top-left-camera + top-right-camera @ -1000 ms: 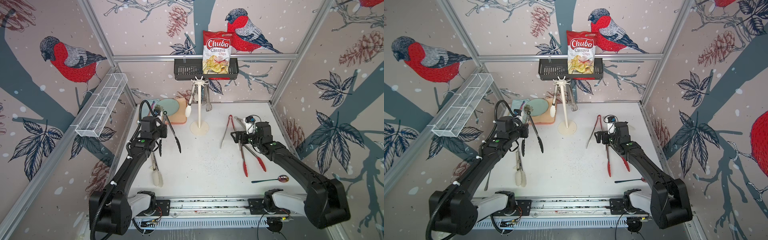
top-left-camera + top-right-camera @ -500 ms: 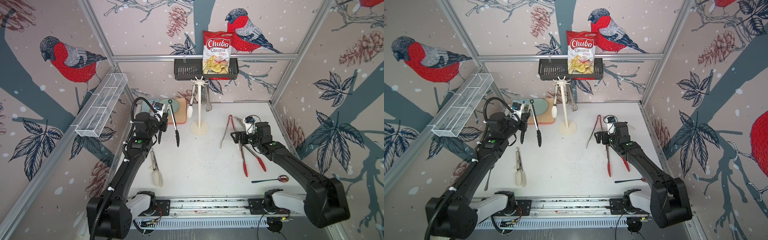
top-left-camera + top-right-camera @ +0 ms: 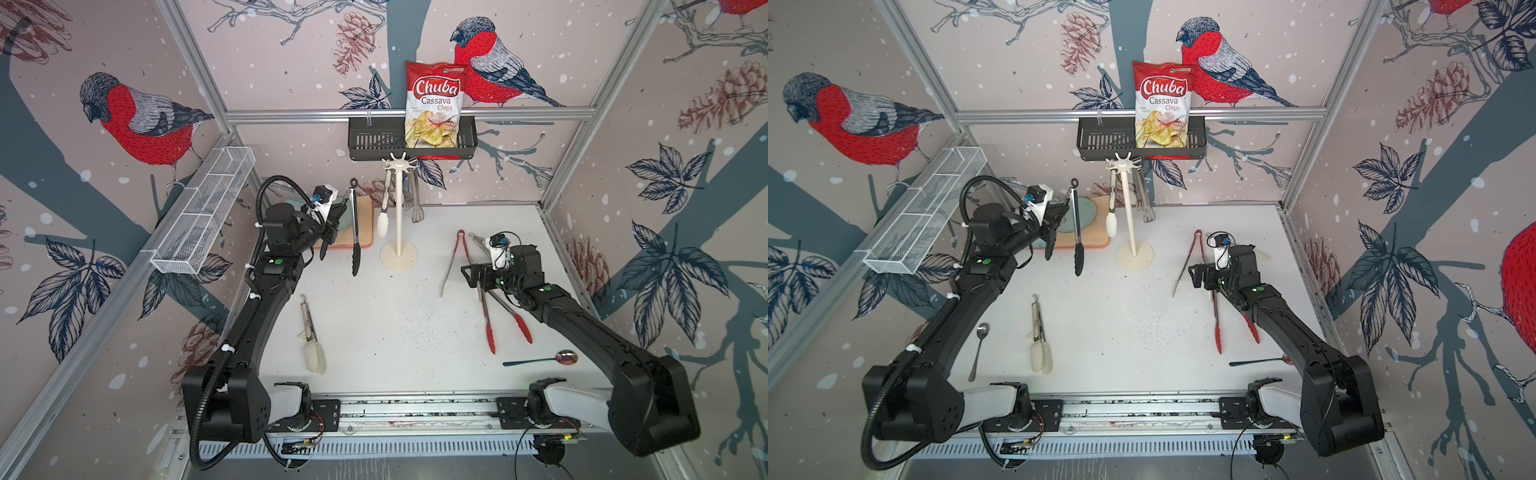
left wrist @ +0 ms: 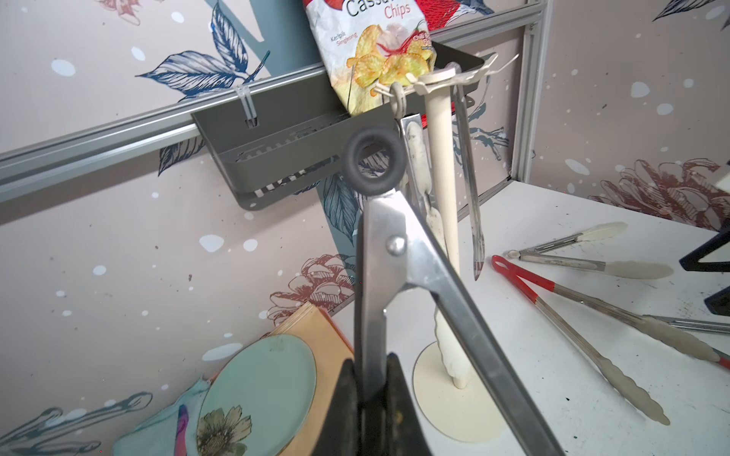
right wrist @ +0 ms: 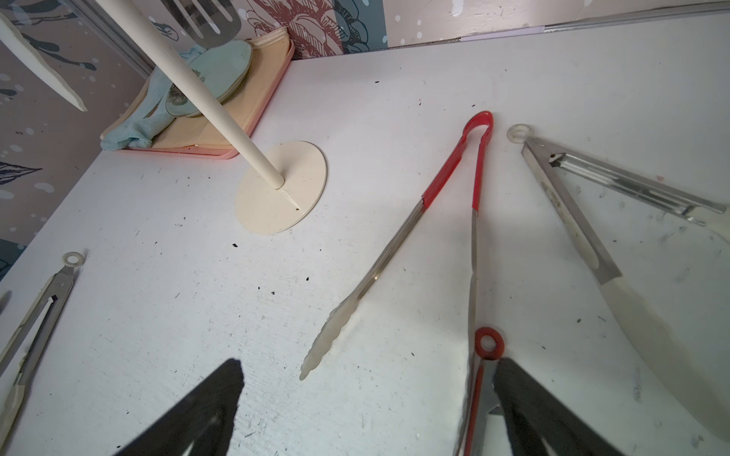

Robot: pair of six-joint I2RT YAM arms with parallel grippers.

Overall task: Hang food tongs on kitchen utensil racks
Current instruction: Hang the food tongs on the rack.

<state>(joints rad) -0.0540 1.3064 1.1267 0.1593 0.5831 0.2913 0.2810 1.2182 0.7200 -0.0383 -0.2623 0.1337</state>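
My left gripper (image 3: 338,215) (image 4: 371,373) is shut on one steel arm of the black-tipped food tongs (image 3: 354,224) (image 3: 1076,232). They hang upright in the air left of the kitchen utensil rack (image 3: 399,216) (image 3: 1128,216), their black ring (image 4: 373,162) just below its star head (image 4: 436,77). White-tipped tongs (image 3: 384,208) and bare steel tongs (image 3: 413,199) hang on the rack. My right gripper (image 3: 473,277) (image 5: 365,402) stands open low over the table. The red ring (image 5: 489,342) of red-tipped tongs (image 3: 487,320) lies beside one finger.
Red-handled tongs (image 3: 457,257), white-tipped tongs (image 5: 572,221) and another white-tipped pair (image 3: 309,332) lie on the table. Spoons (image 3: 540,359) (image 3: 978,349) lie near the front. An orange tray (image 3: 368,228) holds a plate (image 4: 256,387). Black basket (image 3: 374,141), wire shelf (image 3: 203,212).
My left arm has raised the black-tipped tongs and carried them back toward the rack, turning them upright. The right arm has not moved.
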